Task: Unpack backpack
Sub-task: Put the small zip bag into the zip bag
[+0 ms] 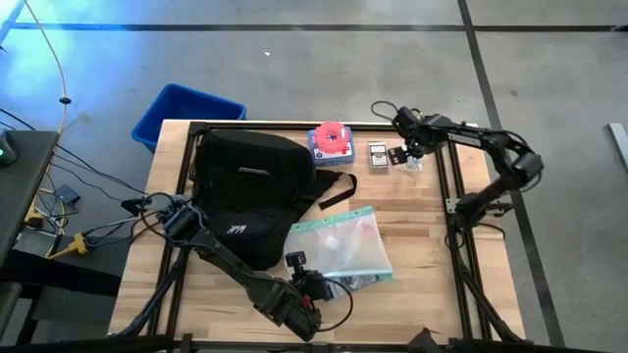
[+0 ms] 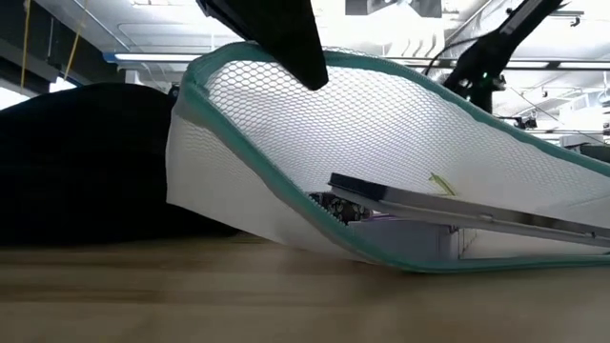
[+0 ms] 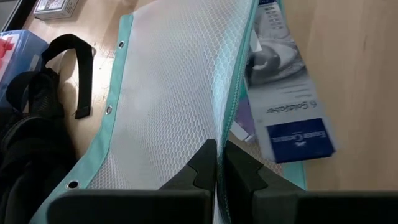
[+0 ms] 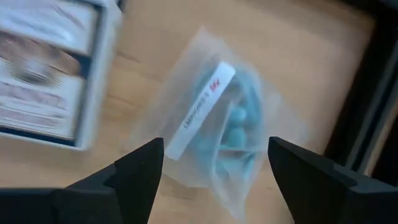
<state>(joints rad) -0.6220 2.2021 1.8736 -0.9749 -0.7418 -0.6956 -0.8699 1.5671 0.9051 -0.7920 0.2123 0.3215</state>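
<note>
Backpack (image 1: 250,191) lies on the desk's (image 1: 422,255) left half, pouch (image 1: 339,242) beside it. Left pincer (image 3: 217,167) is clenched on the pouch's edge, which could slip and spill its box (image 3: 285,81). Right pincer (image 4: 214,171), released, hovers over a baggie (image 4: 224,124).

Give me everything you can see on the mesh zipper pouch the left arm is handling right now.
The mesh pouch is a flat, soft, white see-through pouch with teal edging and metal eyelets along one side. It lies on the table beside the backpack, one edge lifted and pinched in the left hand, so it slopes down to the wood. Inside show a blue-and-grey printed flat box and something purple. The right hand is open, far off above a small clear bag.
</note>
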